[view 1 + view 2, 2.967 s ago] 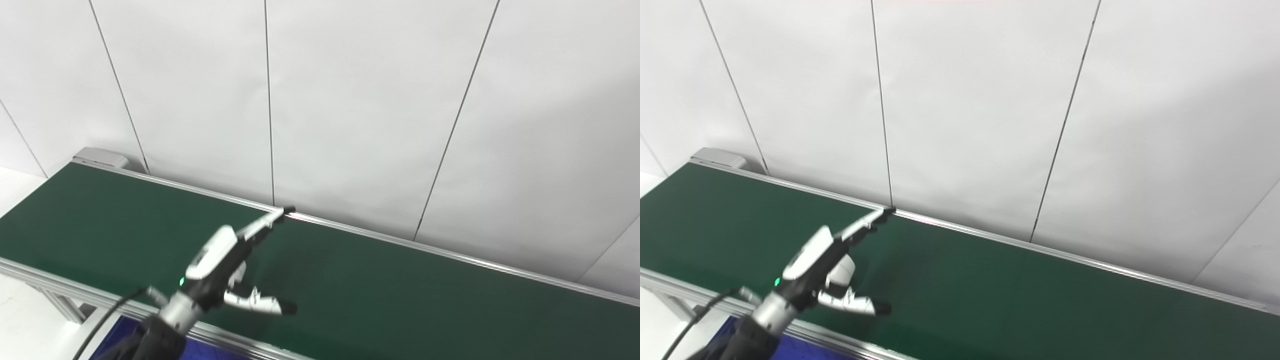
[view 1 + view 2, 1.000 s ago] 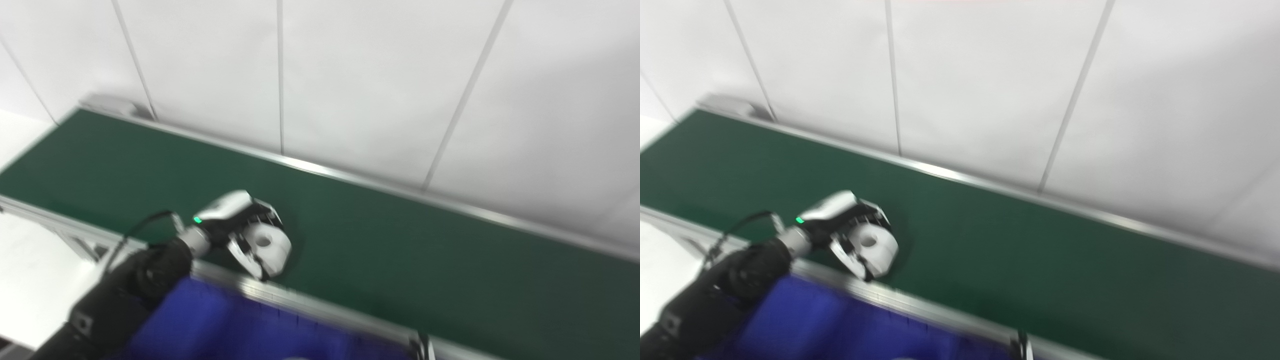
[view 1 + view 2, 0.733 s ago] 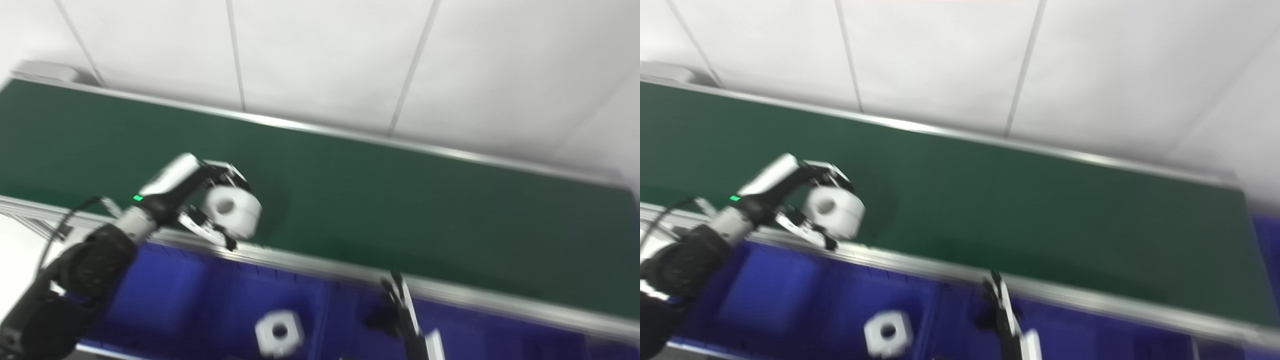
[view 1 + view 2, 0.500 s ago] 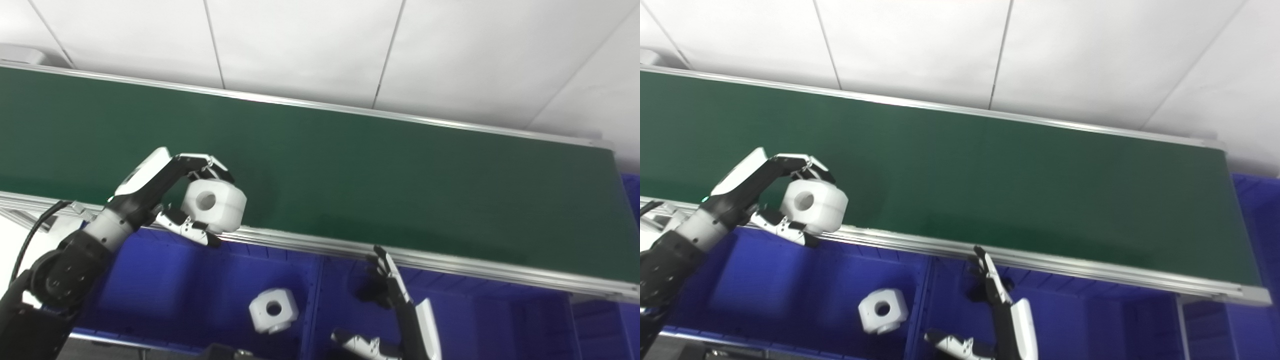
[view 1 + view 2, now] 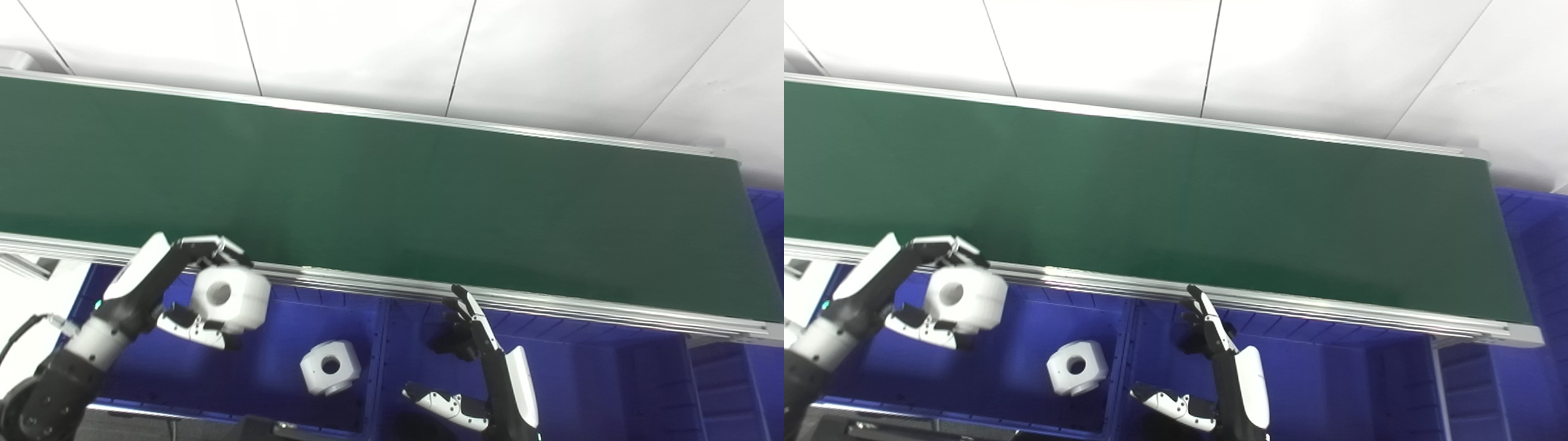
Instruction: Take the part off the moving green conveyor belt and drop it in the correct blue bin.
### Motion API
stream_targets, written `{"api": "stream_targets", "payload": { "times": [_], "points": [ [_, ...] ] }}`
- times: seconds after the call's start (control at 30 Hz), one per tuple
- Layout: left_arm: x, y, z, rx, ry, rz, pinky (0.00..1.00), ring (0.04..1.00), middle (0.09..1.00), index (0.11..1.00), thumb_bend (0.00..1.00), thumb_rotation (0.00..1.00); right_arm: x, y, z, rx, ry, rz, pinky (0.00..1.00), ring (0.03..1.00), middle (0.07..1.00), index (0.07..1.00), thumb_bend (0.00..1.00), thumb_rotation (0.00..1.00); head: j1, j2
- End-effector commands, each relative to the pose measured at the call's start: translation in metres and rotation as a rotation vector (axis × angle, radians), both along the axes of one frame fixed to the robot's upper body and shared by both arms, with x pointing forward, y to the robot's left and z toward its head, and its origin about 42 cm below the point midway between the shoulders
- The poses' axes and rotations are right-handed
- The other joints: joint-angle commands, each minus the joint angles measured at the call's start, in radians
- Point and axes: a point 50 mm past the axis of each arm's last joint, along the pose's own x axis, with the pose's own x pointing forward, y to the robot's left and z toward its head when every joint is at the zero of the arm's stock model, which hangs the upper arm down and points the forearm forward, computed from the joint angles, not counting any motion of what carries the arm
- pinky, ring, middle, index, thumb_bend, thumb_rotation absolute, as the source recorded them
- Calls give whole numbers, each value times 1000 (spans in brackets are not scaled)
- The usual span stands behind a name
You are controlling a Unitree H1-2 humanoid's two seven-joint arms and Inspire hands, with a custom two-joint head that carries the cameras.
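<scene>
Two white parts in the left eye view. One part [image 5: 229, 299] pinched in the left hand [image 5: 177, 288], fingers [image 5: 208, 246] over its top and thumb [image 5: 193, 327] under it, held in the air above the left bin [image 5: 147, 373], just clear of the belt [image 5: 392, 196] rail. Chunky and blocklike, no clear long axis; round hole facing the camera and a little left. Second part [image 5: 329, 366] lying on the same bin's floor, near the divider, hole facing up and toward the camera. Right hand [image 5: 484, 367] spread, holding nothing, fingers pointing up toward the rail, over the middle bin [image 5: 588, 380]. Nothing between held part and bin floor.

Same layout from the right eye view. Held part [image 5: 964, 300] partly covered by fingertips along its top edge. Left arm cut off at the frame's lower left; right forearm cut off at the bottom edge. More blue bin wall [image 5: 1540, 245] past the belt's right end, its inside partly in sight.
</scene>
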Motion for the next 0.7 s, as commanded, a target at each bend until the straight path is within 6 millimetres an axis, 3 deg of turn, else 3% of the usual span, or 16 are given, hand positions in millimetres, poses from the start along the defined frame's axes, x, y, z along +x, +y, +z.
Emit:
{"api": "stream_targets", "payload": {
  "times": [0.0, 0.03, 0.13, 0.3, 0.43, 0.63, 0.67],
  "points": [
    [-7, 6, 5, 13, -40, 20, 277, 394, 479, 511, 501, 0, 8, 24, 16, 60, -45, 6, 770, 788, 852, 938, 860, 538, 0, 0],
    [-12, 7, 0, 20, -15, 34, 258, 399, 488, 501, 502, 0, 7, 24, 16, 62, -44, 6, 772, 789, 852, 939, 859, 537, 12, 0],
    [-20, 10, -10, 45, 32, 57, 434, 439, 499, 500, 502, 0, 7, 22, 16, 63, -41, 6, 785, 795, 854, 941, 857, 536, 18, -1],
    [-28, 14, -33, 71, 103, 134, 310, 372, 459, 540, 495, 0, 6, 21, 16, 58, -43, 6, 785, 797, 857, 940, 861, 552, 18, -4],
    [-31, 14, -45, 92, 133, 156, 415, 411, 495, 531, 498, 0, 6, 21, 16, 58, -43, 7, 775, 792, 848, 936, 864, 560, 16, -4],
    [-36, 14, -57, 105, 243, 207, 471, 424, 496, 545, 497, 0, 5, 21, 17, 52, -46, 5, 769, 789, 849, 935, 861, 562, 19, -2],
    [-37, 14, -57, 110, 253, 208, 483, 495, 487, 537, 505, 0, 5, 22, 17, 53, -47, 4, 767, 787, 847, 934, 861, 563, 15, -3]
  ]
}}
